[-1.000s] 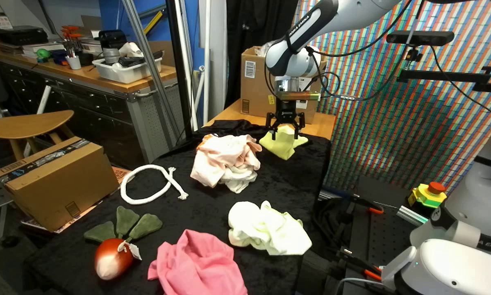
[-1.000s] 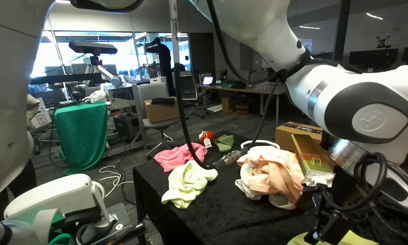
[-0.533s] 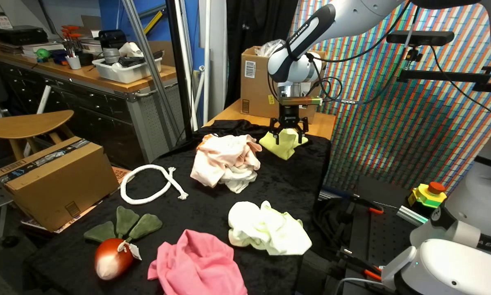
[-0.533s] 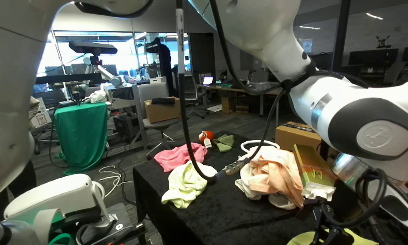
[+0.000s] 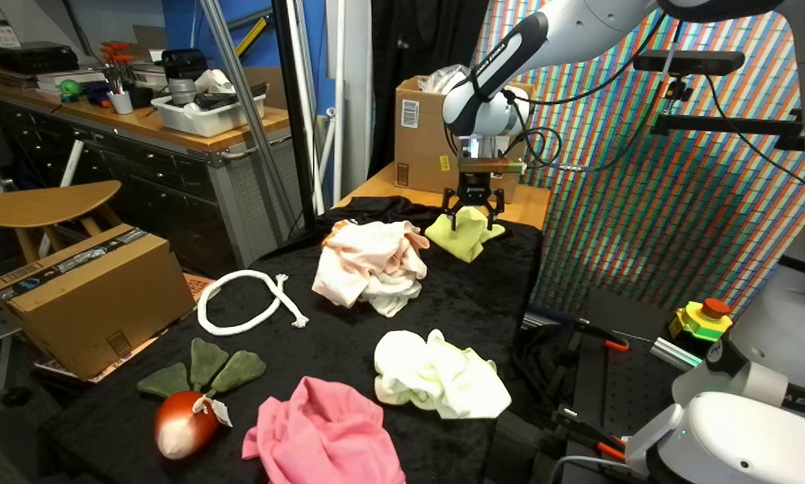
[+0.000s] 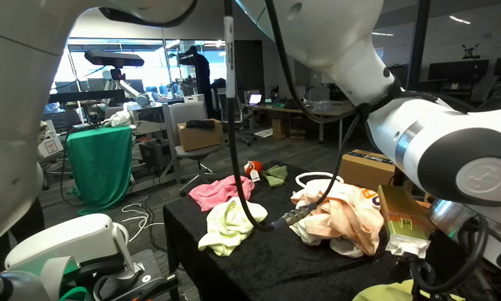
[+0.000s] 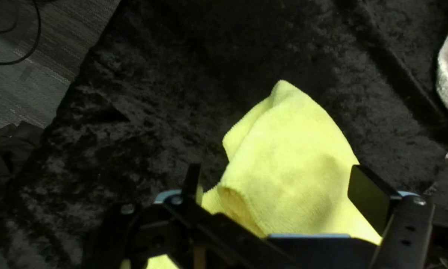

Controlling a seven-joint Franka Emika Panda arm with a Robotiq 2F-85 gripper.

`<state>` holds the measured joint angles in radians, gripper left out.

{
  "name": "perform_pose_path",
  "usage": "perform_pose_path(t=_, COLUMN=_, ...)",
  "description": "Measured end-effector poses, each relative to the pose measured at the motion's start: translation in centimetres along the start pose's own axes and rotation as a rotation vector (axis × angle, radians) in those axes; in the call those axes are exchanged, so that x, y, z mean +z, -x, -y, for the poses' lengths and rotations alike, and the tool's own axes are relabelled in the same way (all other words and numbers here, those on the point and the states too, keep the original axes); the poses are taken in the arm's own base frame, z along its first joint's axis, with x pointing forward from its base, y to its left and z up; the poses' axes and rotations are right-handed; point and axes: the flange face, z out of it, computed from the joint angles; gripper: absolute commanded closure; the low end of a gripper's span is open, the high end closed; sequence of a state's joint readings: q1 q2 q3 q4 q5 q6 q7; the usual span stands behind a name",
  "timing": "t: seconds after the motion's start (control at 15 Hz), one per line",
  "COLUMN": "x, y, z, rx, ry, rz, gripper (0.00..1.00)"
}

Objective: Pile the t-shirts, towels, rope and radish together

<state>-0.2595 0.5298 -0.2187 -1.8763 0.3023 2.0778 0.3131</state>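
Observation:
My gripper (image 5: 472, 224) points down at the far end of the table, its fingers spread either side of a fuzzy yellow towel (image 5: 466, 243). In the wrist view the towel (image 7: 291, 130) lies folded between the open fingertips; whether they touch it I cannot tell. A peach t-shirt (image 5: 369, 249) with orange print is heaped on a whitish cloth (image 5: 392, 292). Nearer lie a pale yellow-green cloth (image 5: 436, 376) and a pink cloth (image 5: 328, 437). The white rope (image 5: 231, 330) forms a loop beyond the red radish (image 5: 184, 423), whose green leaves are spread flat.
Black cloth covers the table (image 5: 335, 343); bare floor (image 7: 25, 74) shows past its edge in the wrist view. A large cardboard box (image 5: 419, 144) stands behind my gripper, and a taped box (image 5: 100, 302) sits beside the table. My cable (image 6: 234, 163) hangs above the cloths.
My gripper has shifted a little to the right in both exterior views, dipping and then rising slightly in one of them. Its jaws stay open, and the cloths, rope and radish lie where they were.

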Motion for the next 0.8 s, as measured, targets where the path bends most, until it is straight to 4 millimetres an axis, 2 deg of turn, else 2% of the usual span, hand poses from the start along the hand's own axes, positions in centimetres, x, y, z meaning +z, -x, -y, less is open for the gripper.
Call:
perform_pose_path(t=0.27, x=-0.5, y=-1.0, z=0.1, rx=0.01, ry=-0.021, rz=-0.056, gripper=0.0)
perform_pose_path(t=0.8, x=0.4, y=-2.0, z=1.2, rx=0.012, ry=-0.035, rz=-0.127, gripper=0.0)
